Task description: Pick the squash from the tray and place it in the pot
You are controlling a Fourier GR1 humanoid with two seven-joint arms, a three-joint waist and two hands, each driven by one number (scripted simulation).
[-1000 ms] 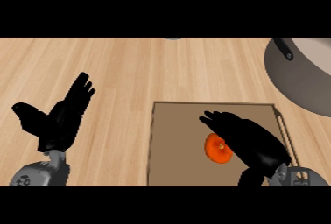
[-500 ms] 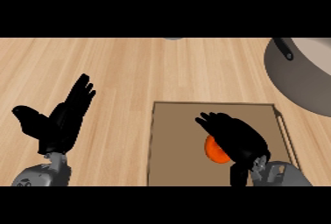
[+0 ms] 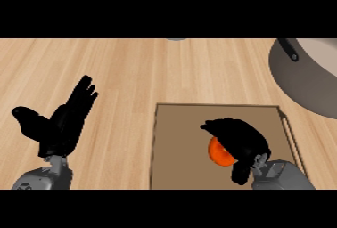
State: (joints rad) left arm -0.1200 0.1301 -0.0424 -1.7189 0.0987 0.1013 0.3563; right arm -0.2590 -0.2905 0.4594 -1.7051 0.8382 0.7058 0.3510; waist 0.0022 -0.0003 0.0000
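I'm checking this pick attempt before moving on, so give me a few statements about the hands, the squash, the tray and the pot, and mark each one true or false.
1. The right hand is curled over the orange squash. True.
2. The squash already lies inside the pot. False: it is on the tray, mostly hidden by the right hand.
3. The left hand is open with straight fingers, over the counter left of the tray. True.
4. The pot stands at the view's lower left. False: it is at the upper right, beyond the tray.
5. The left hand holds the squash. False: it holds nothing.
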